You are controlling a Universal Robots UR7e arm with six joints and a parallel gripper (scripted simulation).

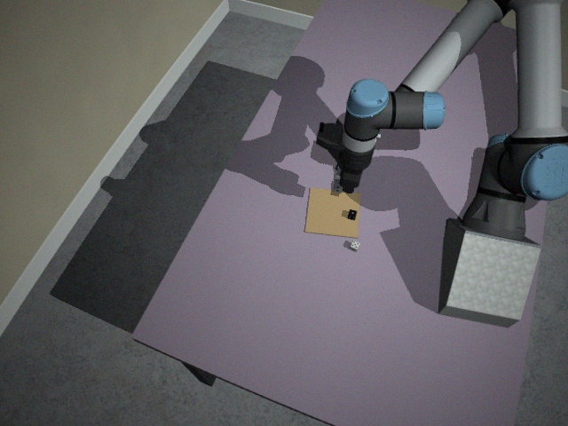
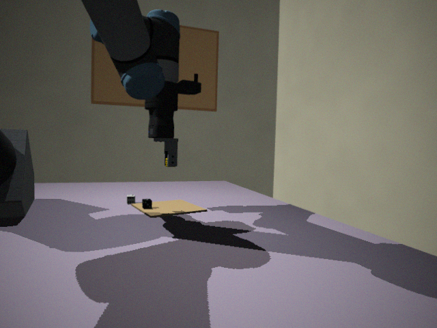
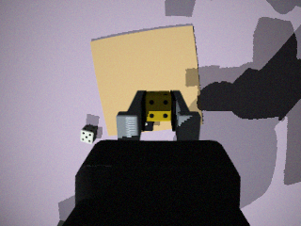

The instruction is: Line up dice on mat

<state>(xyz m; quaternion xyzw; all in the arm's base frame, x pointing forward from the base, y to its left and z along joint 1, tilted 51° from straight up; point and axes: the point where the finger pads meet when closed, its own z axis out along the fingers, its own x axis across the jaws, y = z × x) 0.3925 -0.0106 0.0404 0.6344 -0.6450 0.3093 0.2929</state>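
My gripper point(image 3: 158, 103) is shut on a yellow die point(image 3: 158, 108) with dark pips and holds it well above the table. It hangs over the far edge of the tan mat point(image 1: 333, 212) in the top view point(image 1: 338, 187), and shows high above the mat in the exterior view point(image 2: 170, 158). A black die point(image 1: 352, 213) sits on the mat near the edge on the base's side; it also shows in the exterior view point(image 2: 147, 203). A white die point(image 1: 354, 245) lies on the purple table just off the mat's near corner, and shows in the wrist view point(image 3: 88, 135).
The robot's base stands on a grey block point(image 1: 488, 280) at the table's right side. The table's left edge point(image 1: 201, 220) drops to the floor. An orange board point(image 2: 197, 67) hangs on the back wall.
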